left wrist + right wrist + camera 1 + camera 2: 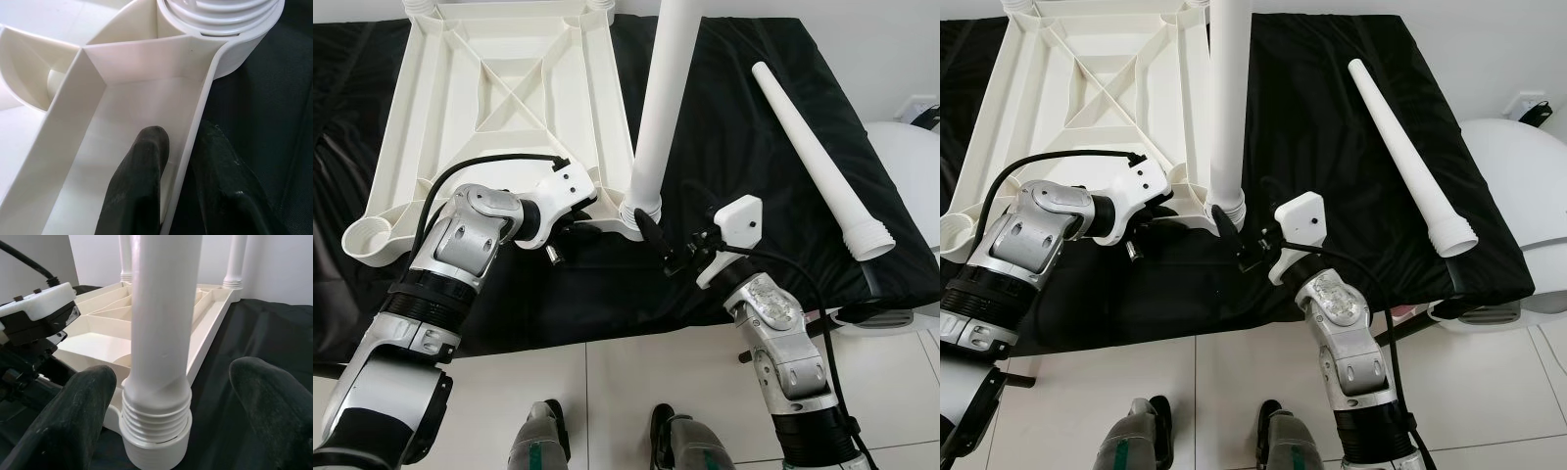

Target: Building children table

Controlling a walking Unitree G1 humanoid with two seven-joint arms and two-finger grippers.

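Your landmark is the upturned white tabletop (499, 98), lying underside-up on the black cloth (754, 176). At its near corner socket (641, 217) one table leg (664, 88) stands upright, threads showing at the collar — not yet seated, by the look of it. Your left gripper (177, 161) is clenched on the tabletop's edge rib just beside that socket, one finger inside the wall, one outside; keep that brace firm. Your right gripper (166, 406) is spread wide on either side of the leg's threaded base, grasping nothing. Close squarely above the threads, hold the leg plumb, then turn — a tilt may cross-thread. A spare leg (818, 162) lies beyond the tabletop's right side, well apart.
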